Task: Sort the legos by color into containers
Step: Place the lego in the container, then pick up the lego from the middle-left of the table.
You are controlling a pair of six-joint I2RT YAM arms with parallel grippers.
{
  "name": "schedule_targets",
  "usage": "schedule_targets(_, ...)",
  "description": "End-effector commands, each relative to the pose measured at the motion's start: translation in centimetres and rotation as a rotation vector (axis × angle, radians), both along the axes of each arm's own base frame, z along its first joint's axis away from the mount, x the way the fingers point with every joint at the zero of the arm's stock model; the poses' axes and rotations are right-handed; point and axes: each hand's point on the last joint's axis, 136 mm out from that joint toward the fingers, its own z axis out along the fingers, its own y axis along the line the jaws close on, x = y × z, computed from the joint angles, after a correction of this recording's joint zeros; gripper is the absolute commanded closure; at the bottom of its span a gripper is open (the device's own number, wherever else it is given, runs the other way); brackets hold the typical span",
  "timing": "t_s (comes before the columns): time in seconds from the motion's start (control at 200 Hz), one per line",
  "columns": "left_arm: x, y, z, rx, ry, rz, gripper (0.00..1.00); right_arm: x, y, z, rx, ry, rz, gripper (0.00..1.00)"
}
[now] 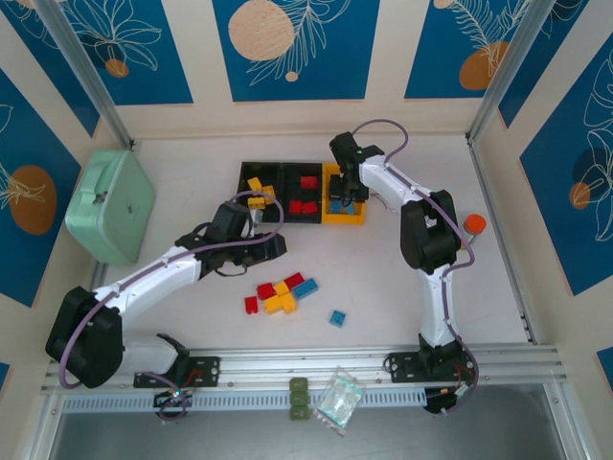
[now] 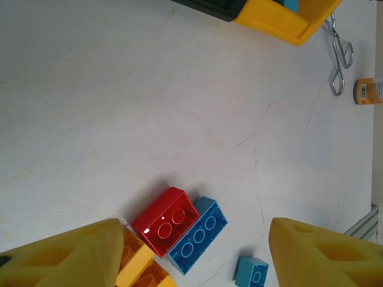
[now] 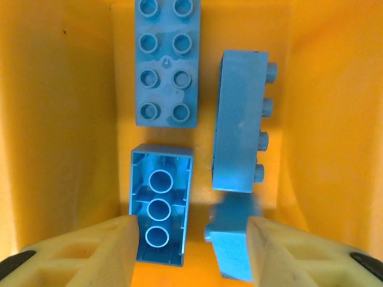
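top external: left gripper (image 1: 275, 246) is hovering with fingers spread, gripping nothing.
loose legos (image 1: 281, 292): red, yellow and blue, lying just beside its fingertips.
containers (image 1: 284, 169): sitting beyond it.
right gripper (image 3: 191, 239): hanging spread inside the yellow bin (image 3: 60, 119), blue legos (image 3: 167, 60) lying between and ahead of its fingers.

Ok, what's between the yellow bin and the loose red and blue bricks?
Nothing: the left wrist view shows bare white table from the yellow bin down to the red brick and blue brick.
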Motion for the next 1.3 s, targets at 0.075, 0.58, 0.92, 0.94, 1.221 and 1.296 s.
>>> schedule_targets(0.075,-0.1,0.7,-0.1,0.021,0.01,0.021,0.35,-0.7,0.6,5.9,0.036,-0.126,0.028,0.46)
schedule_targets(0.58,-3.5,4.6,-2.5,0.259,0.167,0.041,0.35,-10.6,0.6,8.4,0.246,-0.146,0.088,0.46)
schedule_targets(0.92,-9.5,8.8,-6.0,0.53,0.31,0.058,0.42,-13.9,-0.4,6.1,0.286,-0.098,0.049,0.46)
schedule_targets(0.94,-9.7,8.8,-6.2,0.533,0.315,0.059,0.42,-13.9,-0.3,6.1,0.289,-0.097,0.048,0.46)
schedule_targets(1.221,-10.5,7.9,-8.9,0.536,0.339,0.054,0.43,-17.9,2.6,7.9,0.531,-0.084,0.275,0.45)
schedule_targets(1.296,-10.3,7.7,-9.5,0.533,0.338,0.057,0.43,-19.7,3.3,8.0,0.595,-0.042,0.333,0.44)
